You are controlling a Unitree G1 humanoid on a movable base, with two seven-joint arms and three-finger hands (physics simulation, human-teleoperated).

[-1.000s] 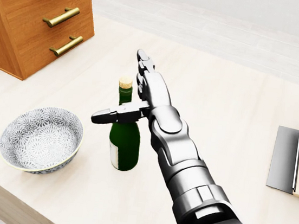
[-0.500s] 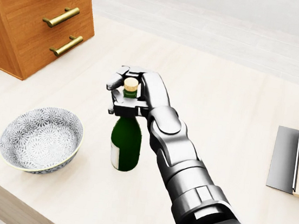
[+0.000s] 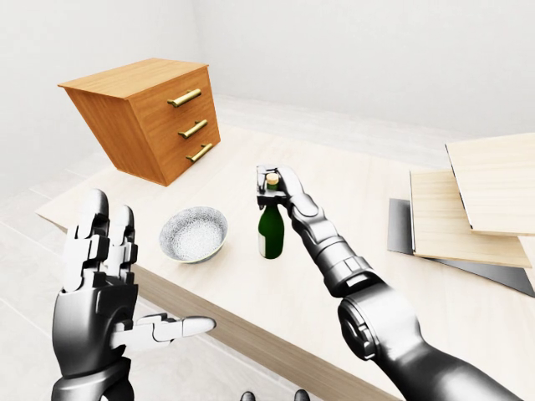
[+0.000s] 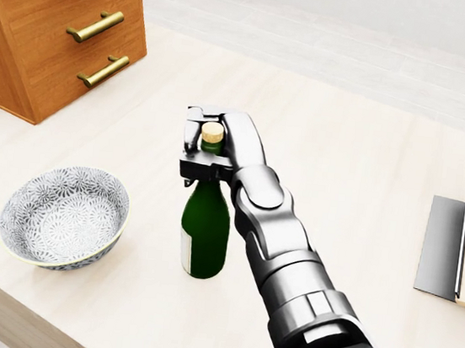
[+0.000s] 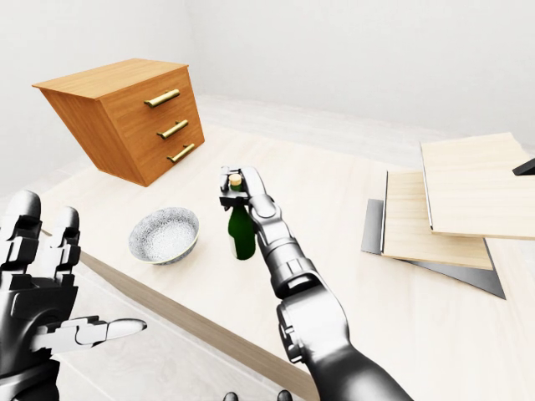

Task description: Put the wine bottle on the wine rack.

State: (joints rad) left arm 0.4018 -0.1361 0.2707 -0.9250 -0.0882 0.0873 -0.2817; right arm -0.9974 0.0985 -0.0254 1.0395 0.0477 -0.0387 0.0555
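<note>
Wine bottle [image 4: 205, 232] stands upright on the pale table [image 4: 360, 173], its neck hidden inside the right hand [image 4: 209, 156], whose fingers are clamped round it just under the cork. Only the eye views show the left hand [image 3: 99, 284] — fingers spread, holding nothing, off the table's near edge. Bare tabletop lies between the patterned bowl [image 4: 64, 215], the drawer chest [image 3: 150, 117] and the stacked boards [image 3: 468, 205] — cut off at the right.

No readable text anywhere; the wine bottle's [image 4: 204, 234] pale label shows no legible print.
</note>
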